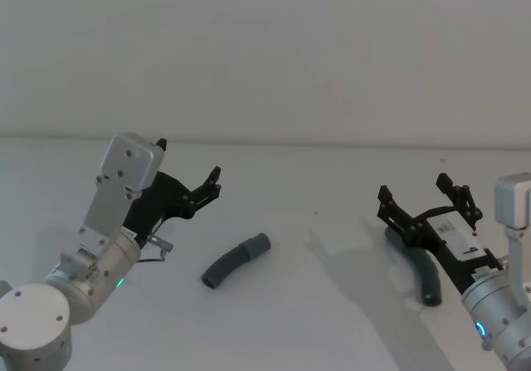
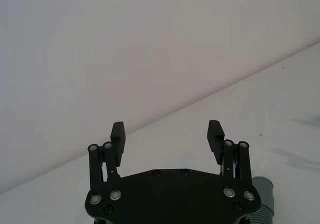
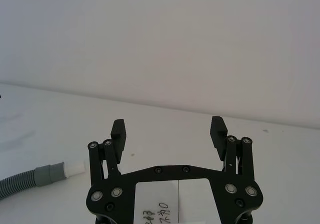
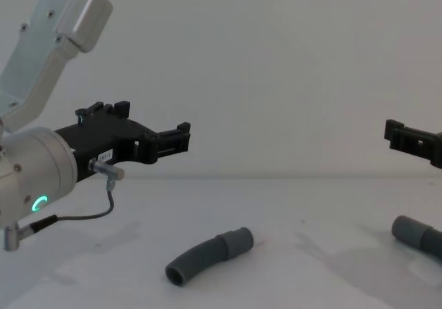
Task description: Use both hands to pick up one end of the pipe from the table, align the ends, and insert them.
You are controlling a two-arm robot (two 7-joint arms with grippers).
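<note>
One curved dark grey pipe piece [image 1: 236, 259] lies on the white table [image 1: 315, 321] at the centre, its cuffed end [image 1: 258, 243] pointing away from me; it also shows in the chest view [image 4: 210, 254]. My left gripper [image 1: 189, 159] hovers open above the table, left of this piece, with nothing between its fingers [image 2: 166, 129]. A second pipe piece [image 1: 427, 275] lies on the right, partly hidden under my right gripper [image 1: 413, 187], which hangs open above it. In the right wrist view a pipe piece [image 3: 35, 178] shows a grey cuff with a whitish inner section [image 3: 75, 167].
A plain pale wall [image 1: 265, 56] rises behind the table's far edge. Bare white surface lies between the two pipe pieces and in front of them.
</note>
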